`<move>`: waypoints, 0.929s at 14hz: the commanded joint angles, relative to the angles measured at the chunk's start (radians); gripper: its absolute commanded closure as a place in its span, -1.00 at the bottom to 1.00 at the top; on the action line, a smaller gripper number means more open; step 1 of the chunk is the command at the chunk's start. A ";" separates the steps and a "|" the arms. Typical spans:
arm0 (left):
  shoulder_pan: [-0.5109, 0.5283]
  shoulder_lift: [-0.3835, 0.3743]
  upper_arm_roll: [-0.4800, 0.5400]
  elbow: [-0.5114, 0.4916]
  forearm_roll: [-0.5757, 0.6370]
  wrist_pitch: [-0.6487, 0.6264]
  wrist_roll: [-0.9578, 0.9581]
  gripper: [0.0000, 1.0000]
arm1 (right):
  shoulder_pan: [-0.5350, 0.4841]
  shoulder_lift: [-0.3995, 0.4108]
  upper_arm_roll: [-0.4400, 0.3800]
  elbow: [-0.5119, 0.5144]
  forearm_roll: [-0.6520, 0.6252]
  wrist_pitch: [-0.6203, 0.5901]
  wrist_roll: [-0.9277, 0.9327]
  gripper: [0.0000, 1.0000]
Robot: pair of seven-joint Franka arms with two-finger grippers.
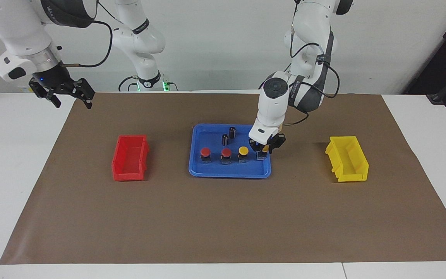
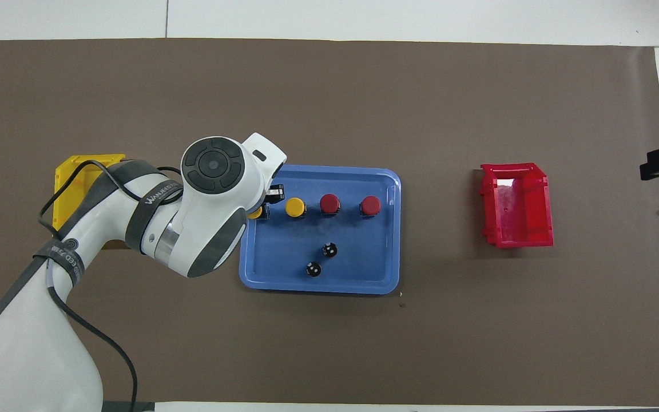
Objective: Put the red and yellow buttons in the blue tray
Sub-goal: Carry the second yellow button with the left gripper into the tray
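Note:
The blue tray lies mid-table. In it stand two red buttons and a yellow button in a row. My left gripper is shut on a second yellow button, low over the tray's end toward the left arm, beside the first yellow one. Whether its base touches the tray floor I cannot tell. My right gripper hangs open, high above the table corner at the right arm's end, waiting.
Two small dark cylinders stand in the tray, nearer the robots than the buttons. A red bin sits toward the right arm's end, a yellow bin toward the left arm's end. Brown paper covers the table.

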 commanded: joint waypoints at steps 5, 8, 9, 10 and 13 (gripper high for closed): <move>-0.026 0.008 0.014 -0.032 -0.012 0.063 -0.016 -0.30 | -0.006 -0.023 0.007 -0.029 0.005 0.012 -0.045 -1.00; -0.019 -0.001 0.016 -0.018 -0.012 0.037 -0.007 -0.75 | -0.006 -0.023 0.007 -0.028 0.005 0.012 -0.046 -1.00; -0.015 -0.004 0.018 0.000 -0.012 0.017 -0.006 -0.88 | -0.007 -0.023 0.007 -0.028 0.005 0.012 -0.046 -1.00; -0.009 -0.009 0.019 0.024 -0.012 -0.016 -0.004 -0.97 | -0.007 -0.023 0.007 -0.028 0.005 0.012 -0.046 -1.00; 0.044 -0.064 0.027 0.083 -0.011 -0.146 0.066 -1.00 | -0.006 -0.023 0.007 -0.026 0.005 0.012 -0.046 -1.00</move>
